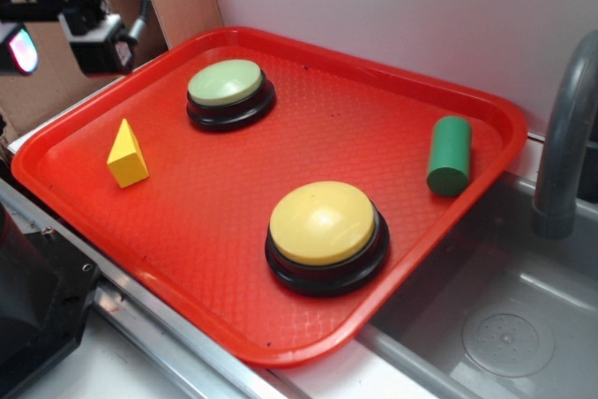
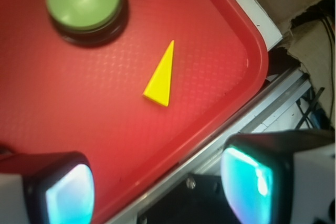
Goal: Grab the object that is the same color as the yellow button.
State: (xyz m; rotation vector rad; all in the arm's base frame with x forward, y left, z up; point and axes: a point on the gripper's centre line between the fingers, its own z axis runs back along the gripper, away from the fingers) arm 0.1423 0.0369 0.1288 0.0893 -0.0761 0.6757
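The small yellow wedge block (image 1: 127, 155) lies on the red tray (image 1: 234, 259) near its left edge, pointed end toward the back. It also shows in the wrist view (image 2: 161, 77), ahead of the fingers. The yellow button (image 1: 322, 222), a large dome on a black base, sits toward the tray's front right. My gripper (image 1: 56, 42) hangs high over the tray's left rim, well above and behind the wedge. It is open (image 2: 160, 187): the two fingertips (image 2: 68, 192) stand wide apart with only tray rim and table edge between them.
A pale green button (image 1: 227, 84) on a black base sits at the tray's back left. A green cylinder (image 1: 449, 154) lies by the right rim. A grey sink (image 1: 505, 324) and faucet (image 1: 565, 137) are to the right. Cardboard stands behind the gripper.
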